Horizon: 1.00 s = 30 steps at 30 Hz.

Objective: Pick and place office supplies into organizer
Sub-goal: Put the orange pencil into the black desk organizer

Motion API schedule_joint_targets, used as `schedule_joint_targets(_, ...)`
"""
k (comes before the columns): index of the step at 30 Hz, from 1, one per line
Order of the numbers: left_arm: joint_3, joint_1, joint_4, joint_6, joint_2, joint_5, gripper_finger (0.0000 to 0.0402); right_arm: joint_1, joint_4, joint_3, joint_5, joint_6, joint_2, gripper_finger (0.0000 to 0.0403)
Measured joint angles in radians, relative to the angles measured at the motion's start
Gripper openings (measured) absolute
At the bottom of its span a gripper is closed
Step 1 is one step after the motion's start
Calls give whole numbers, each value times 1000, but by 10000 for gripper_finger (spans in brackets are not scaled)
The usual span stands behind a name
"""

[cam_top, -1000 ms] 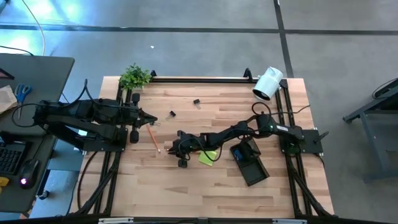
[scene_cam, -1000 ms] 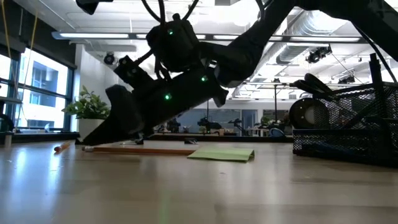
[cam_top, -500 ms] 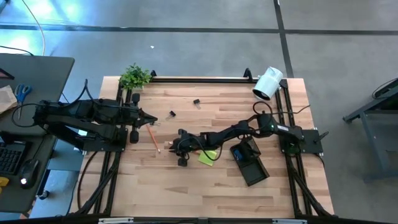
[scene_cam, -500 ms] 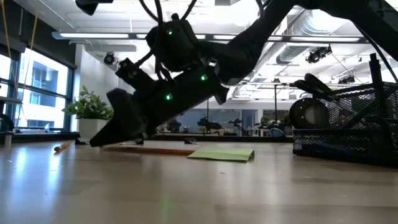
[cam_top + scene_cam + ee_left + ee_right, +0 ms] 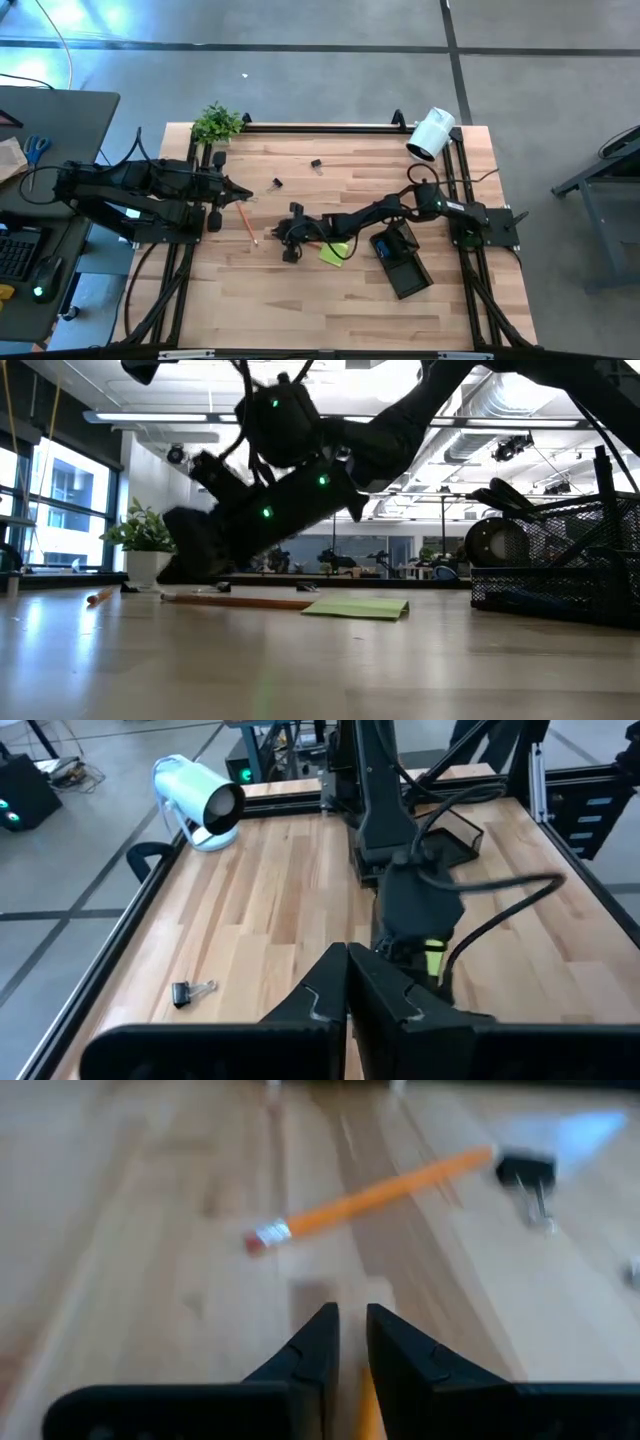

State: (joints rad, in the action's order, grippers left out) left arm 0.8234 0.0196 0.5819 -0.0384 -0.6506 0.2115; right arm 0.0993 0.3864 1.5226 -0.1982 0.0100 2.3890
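Note:
My right gripper (image 5: pixel 274 236) reaches across the table's middle, its fingers (image 5: pixel 320 1342) a narrow slit apart with bare wood showing between them. Just beyond its tips lies the orange pencil (image 5: pixel 380 1195), eraser end nearest. An orange-brown stick (image 5: pixel 240 601) lies flat on the table under this gripper. A sliver of the stick (image 5: pixel 366 1410) shows far back between the fingers, and the tips hang just above it. The lime-green sticky-note pad (image 5: pixel 333 253) lies under the arm. The black organizer (image 5: pixel 405 272) stands at the near right. My left gripper (image 5: pixel 348 952) waits shut at the left.
Two black clips (image 5: pixel 316 163) (image 5: pixel 277 183) lie on the far half of the table. A white lamp (image 5: pixel 430 133) stands at the far right corner and a small plant (image 5: pixel 217 122) at the far left. Bare wood lies along the near edge.
My right gripper has swung its tips up off the table, where they rested beside the stick's end. It has also turned a little toward the far edge. The slit between its fingers looks the same. The pencil and the pad have stayed put.

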Motion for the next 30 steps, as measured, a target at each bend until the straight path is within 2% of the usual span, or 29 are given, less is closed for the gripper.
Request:
schedule_joint_targets(3, 0, 0, 5, -1, 0, -2, 1, -6, 44, -42, -12, 35, 0, 62)
schedule_joint_targets(9, 0, 0, 5, -1, 0, -2, 1, -3, 278, -213, -37, 150, -4, 93)
schedule_joint_targets(13, 0, 0, 2, -1, 0, 8, 2, 8, 416, -304, -63, 180, -5, 97)
schedule_joint_targets(21, 0, 0, -7, -1, 0, 10, 1, 50, 415, -330, -174, 146, -5, 64)
schedule_joint_targets(26, 0, 0, -7, 1, 0, 10, 3, 51, 380, -330, -174, 149, -6, 46)
schedule_joint_targets(30, 0, 0, -7, 1, 0, 10, 3, 51, 371, -330, -172, 148, -5, 50)
